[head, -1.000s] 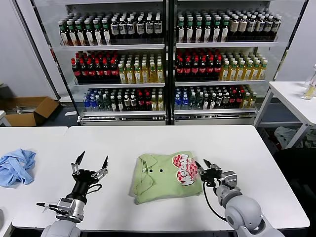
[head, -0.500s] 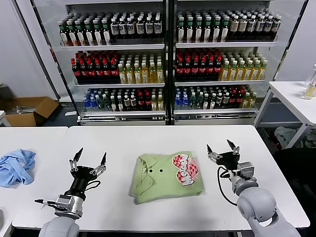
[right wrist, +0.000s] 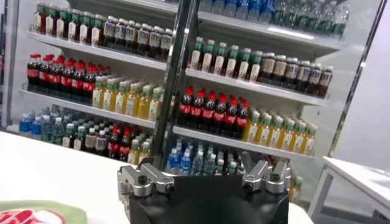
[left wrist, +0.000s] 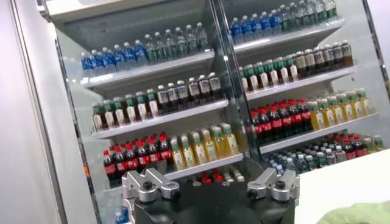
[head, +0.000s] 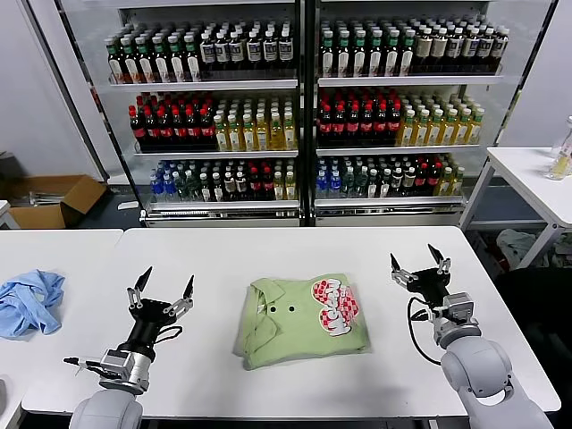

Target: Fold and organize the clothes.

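The light green polo shirt [head: 299, 319] lies folded into a compact rectangle on the white table [head: 295, 250], collar to the left, with dark buttons and the red-and-white checkered logo [head: 335, 307] facing up. My left gripper [head: 164, 283] is open and empty, pointing forward, well to the left of the shirt. My right gripper [head: 420, 259] is open and empty, pointing forward, to the right of the shirt. An edge of the shirt shows in the left wrist view [left wrist: 359, 213] and in the right wrist view [right wrist: 36, 214].
A crumpled blue cloth [head: 29, 301] lies on the neighbouring table at far left. A glass-fronted cooler [head: 304, 107] full of bottles stands behind the table. Another white table [head: 536, 179] is at far right, and a cardboard box [head: 54, 198] sits on the floor at left.
My right gripper has let go of the shirt's right edge, lifted and drawn back to the right, and now points forward. The left gripper has barely moved. The shirt stays folded.
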Robot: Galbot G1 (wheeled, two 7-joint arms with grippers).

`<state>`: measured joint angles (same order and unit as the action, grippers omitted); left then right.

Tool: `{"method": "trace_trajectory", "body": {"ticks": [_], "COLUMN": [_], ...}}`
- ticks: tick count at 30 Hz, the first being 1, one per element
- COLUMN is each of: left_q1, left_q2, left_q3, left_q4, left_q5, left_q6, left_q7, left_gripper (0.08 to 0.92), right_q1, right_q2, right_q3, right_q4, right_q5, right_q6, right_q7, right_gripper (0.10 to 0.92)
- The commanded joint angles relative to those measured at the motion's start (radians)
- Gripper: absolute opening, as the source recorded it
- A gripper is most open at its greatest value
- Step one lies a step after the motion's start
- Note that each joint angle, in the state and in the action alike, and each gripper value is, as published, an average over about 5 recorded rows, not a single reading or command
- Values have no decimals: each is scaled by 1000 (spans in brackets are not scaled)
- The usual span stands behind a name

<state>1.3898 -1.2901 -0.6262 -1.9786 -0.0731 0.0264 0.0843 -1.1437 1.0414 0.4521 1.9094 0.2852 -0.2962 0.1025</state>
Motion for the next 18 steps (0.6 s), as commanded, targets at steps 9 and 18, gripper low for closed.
{"method": "trace_trajectory", "body": {"ticks": [9, 18], "left_q1": [35, 36], "left_q2": [-20, -23], "left_q3": [-16, -19], "left_q4": [-21, -22], "left_q5": [-12, 18], "left_q6": [-18, -41], "left_q7": [28, 20], "left_gripper": [823, 823], "right_q1": [14, -12], "right_q2": [23, 29], "right_q3": [9, 10], "right_q4": [-61, -61], "right_q5": [-111, -193], "right_q6": [106, 162], "right_q7": [-7, -19], "right_gripper": [823, 823]}}
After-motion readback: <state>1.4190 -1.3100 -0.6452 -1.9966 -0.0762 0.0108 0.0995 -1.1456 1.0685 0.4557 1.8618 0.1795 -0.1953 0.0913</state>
